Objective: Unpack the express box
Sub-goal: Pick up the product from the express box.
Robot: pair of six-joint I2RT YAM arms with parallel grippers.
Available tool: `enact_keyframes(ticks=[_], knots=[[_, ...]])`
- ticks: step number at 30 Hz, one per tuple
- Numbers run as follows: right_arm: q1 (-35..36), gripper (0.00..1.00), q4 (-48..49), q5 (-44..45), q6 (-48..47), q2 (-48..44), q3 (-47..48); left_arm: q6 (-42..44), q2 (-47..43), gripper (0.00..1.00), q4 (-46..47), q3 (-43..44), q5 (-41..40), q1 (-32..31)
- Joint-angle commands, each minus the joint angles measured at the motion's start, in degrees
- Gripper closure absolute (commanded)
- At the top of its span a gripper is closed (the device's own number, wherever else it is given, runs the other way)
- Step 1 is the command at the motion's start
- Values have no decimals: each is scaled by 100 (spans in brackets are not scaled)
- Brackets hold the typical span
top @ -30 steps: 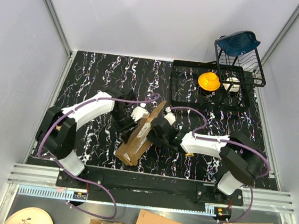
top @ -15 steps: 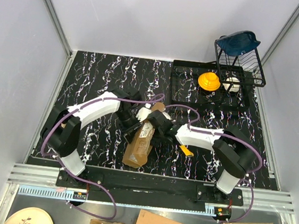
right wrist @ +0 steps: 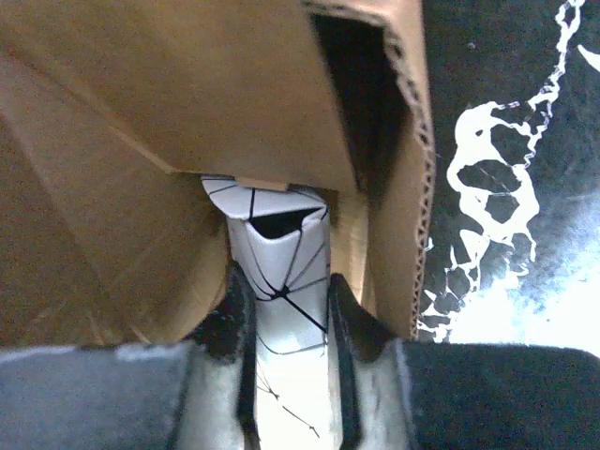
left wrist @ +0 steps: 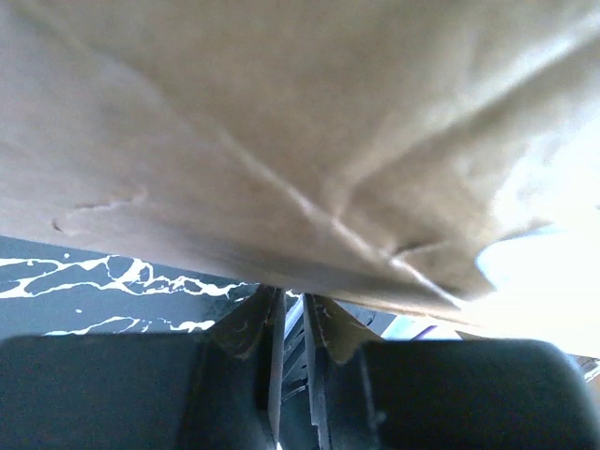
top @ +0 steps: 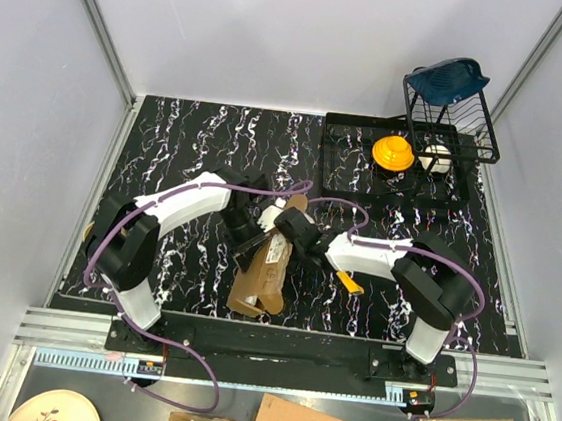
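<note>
**At frame centre: express box (top: 263, 269) open on the counter (top: 187, 150)**

Low in the middle of the top view the brown box lies slanted on the dark marbled counter. At its far end the left tool (left wrist: 292, 298), fingers almost together, holds nothing, its tips against the brown cardboard. The right tool (right wrist: 286, 281) reaches inside the box, pinching a white, black-lined packet (right wrist: 300, 253). In the upper right a yellow object (top: 393, 152) sits in a black wire rack (top: 351, 163)

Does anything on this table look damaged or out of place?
The express box lies slantwise, its far end open with flaps splayed and its cardboard creased. A yellow knife lies loose beside it, close by the right arm.
</note>
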Motion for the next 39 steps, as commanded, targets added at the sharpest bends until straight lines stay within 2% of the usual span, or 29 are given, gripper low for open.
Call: enact_keyframes(ticks=[1, 9, 13, 16, 17, 19, 22, 25, 31, 33, 36, 39], knots=[[177, 100, 376, -305, -105, 144, -155, 47, 187, 85, 365, 207, 692, -288], [177, 100, 447, 90, -430, -542, -455, 196, 152, 86, 58, 567, 622, 107], [177, 100, 290, 169, -947, -902, -52, 345, 90, 87, -223, 822, 499, 415], [177, 100, -413, 442, -1554, -1121, 362, 495, -24, 88, -557, 1278, 498, 924], [177, 100, -597, 468, -1790, -1192, 406, 564, -59, 88, -662, 1671, 516, 1082], [186, 100, -696, 723, -2020, -1411, 433, 574, -51, 88, -927, 2321, 638, 1592], [334, 100, -652, 978, -2608, -1746, 477, 504, 11, 86, -1164, 2930, 894, 1875], [388, 100, -914, 1171, -3171, -1966, 722, 425, -7, 86, -1191, 2967, 1113, 1883], [379, 100, -1144, 1576, -3602, -2519, 934, 495, -165, 86, -1103, 2643, 1079, 1875], [379, 100, -1292, 1987, -3700, -2738, 1021, 504, -209, 86, -1042, 2572, 1087, 1883], [353, 100, -1758, 2664, -3884, -3011, 1144, 521, -262, 86, -1024, 2484, 1087, 1875], [143, 100, -2662, 3192, -3683, -3213, 1259, 547, -288, 86, -1033, 2449, 1052, 1875]])
